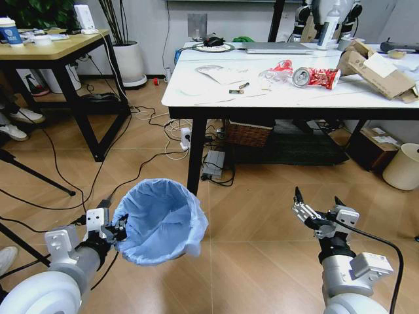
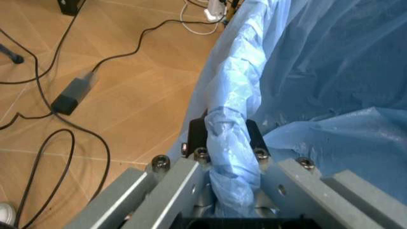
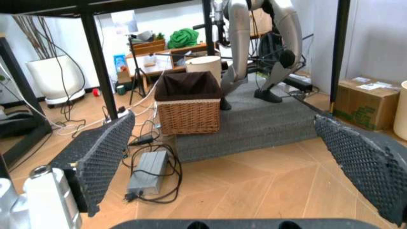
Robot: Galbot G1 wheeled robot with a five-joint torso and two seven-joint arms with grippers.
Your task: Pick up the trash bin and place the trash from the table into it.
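Note:
The trash bin [image 1: 160, 222], lined with a crinkled light-blue bag, hangs tilted above the floor at lower left. My left gripper [image 1: 120, 230] is shut on its rim [image 2: 232, 143], the bag bunched between the pads. On the white table [image 1: 196, 91] lies the trash: a red-labelled can [image 1: 315, 77], a red wrapper [image 1: 281, 67], a torn cardboard box [image 1: 378, 70] and crumpled white paper [image 1: 219, 72]. My right gripper [image 1: 318, 205] hovers low at lower right, open and empty, its textured pads [image 3: 102, 157] spread wide.
A laptop [image 1: 278, 47] and spray bottle [image 1: 329, 27] sit at the table's back. Under the table are a wicker basket [image 3: 188, 106], a power adapter [image 3: 147, 171] and cables. A yellow desk [image 1: 52, 46] stands at left, a cream bin [image 1: 402, 167] at right.

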